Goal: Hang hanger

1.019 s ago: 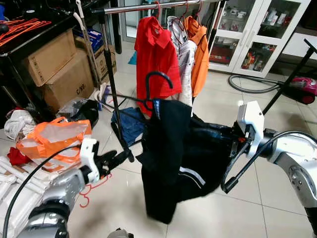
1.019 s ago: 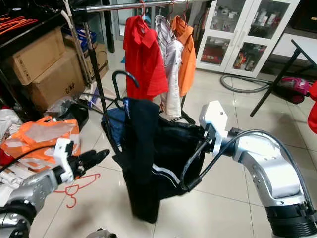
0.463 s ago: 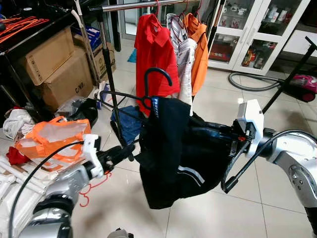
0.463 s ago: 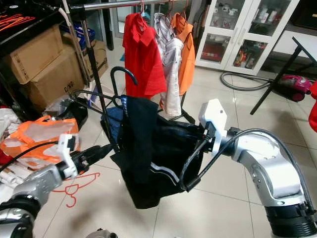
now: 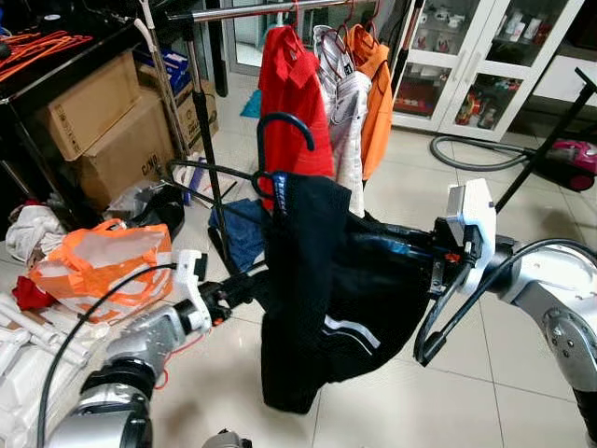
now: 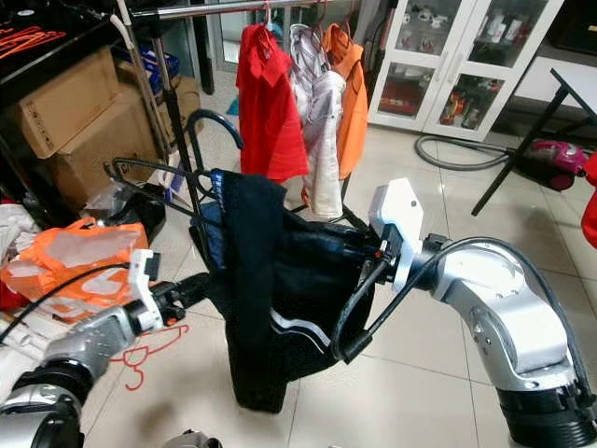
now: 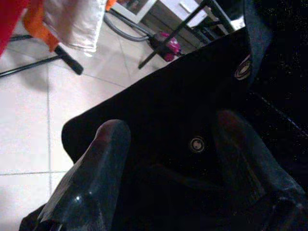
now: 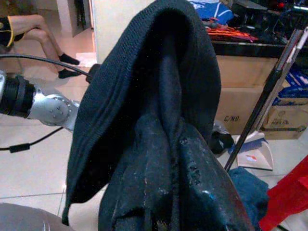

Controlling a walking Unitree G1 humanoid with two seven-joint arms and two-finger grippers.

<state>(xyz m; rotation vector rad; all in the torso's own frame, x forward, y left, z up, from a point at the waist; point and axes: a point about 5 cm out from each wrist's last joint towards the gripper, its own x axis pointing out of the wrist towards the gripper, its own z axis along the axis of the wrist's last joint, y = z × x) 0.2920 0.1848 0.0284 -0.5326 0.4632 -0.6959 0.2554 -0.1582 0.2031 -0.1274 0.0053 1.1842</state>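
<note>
The black hanger point(image 5: 280, 149) with its dark garment point(image 5: 322, 280) has risen toward the clothes rail point(image 5: 270, 11), right tool point(image 5: 396, 247) clamped on it, left tool point(image 7: 168, 159) now spread against the cloth.

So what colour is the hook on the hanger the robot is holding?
The hanger hook is black, clearest in the left eye view, sticking up above the black garment.

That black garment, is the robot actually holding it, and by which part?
Yes. The right hand holds the black garment on its hanger at the garment's top right; the left hand reaches its left edge.
</note>
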